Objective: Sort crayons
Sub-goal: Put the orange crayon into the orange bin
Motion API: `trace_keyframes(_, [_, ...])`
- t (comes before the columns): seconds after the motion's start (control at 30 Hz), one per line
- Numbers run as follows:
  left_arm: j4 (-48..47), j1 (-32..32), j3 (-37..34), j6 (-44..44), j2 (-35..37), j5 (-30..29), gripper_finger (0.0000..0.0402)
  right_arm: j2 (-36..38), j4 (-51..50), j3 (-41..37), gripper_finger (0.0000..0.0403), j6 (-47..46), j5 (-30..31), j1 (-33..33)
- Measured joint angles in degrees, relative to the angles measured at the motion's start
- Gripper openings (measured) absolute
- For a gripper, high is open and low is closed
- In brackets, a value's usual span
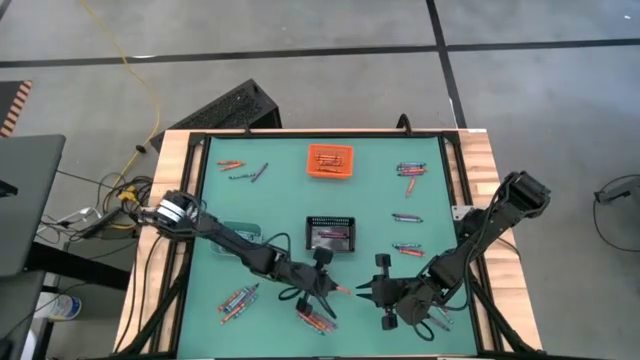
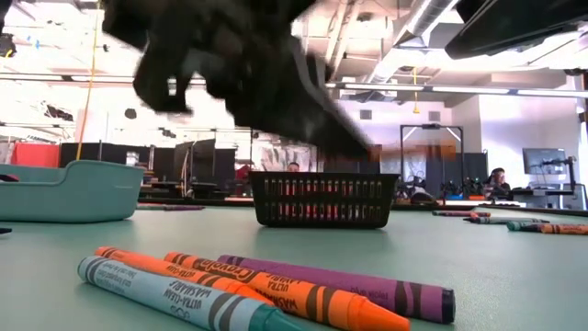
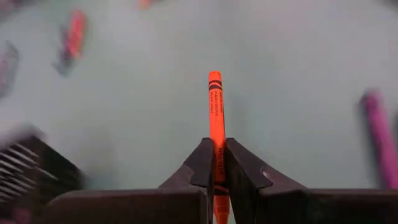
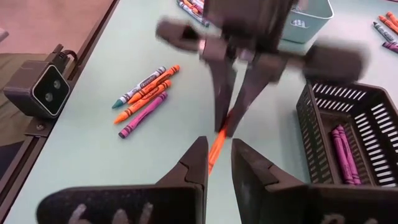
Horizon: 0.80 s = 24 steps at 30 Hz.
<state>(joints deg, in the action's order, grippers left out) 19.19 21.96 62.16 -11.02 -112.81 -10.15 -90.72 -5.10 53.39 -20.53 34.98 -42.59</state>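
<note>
My left gripper (image 1: 331,288) is near the table's front middle, shut on an orange crayon (image 3: 215,112). My right gripper (image 1: 368,291) faces it, open. Its two fingers stand just short of the crayon's free end (image 4: 214,150) without plainly touching it. The left gripper also shows in the right wrist view (image 4: 229,121), coming from the far side. Loose crayons lie in groups on the green mat: front left (image 1: 237,300), front middle (image 1: 315,318), far left (image 1: 232,163) and along the right (image 1: 410,170). Four crayons lie flat close to the low camera (image 2: 276,290). My left gripper pinches the orange crayon's wrapped shaft (image 3: 217,152) between its two fingers. The crayon lies along the fingers and sticks out past their ends toward the right gripper. It is held off the mat, slanting down toward the table's right.
An orange bin (image 1: 330,160) sits at the far middle. A black mesh bin (image 1: 332,233) at the centre holds purple crayons (image 4: 343,146). A teal bin (image 1: 240,240) stands left of it. A small camera (image 4: 46,90) sits at the front edge.
</note>
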Motion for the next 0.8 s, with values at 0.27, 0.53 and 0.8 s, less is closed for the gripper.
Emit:
trace_keyframes(0.27, [-8.96,-2.67,0.1,-5.85,9.57,-5.3,0.0013,0.0,0.39,0.0,0.0063,-0.02,-0.03,-0.01])
trace_keyframes(0.53, [-13.09,-13.94,0.1,-11.02,13.63,-6.19,0.0013,0.0,0.92,0.0,0.0063,0.0,-0.02,0.0])
trace_keyframes(0.8, [-15.21,-30.57,0.08,-13.63,13.81,2.6,0.0013,0.0,0.89,0.0,0.0063,0.94,-0.02,-0.01])
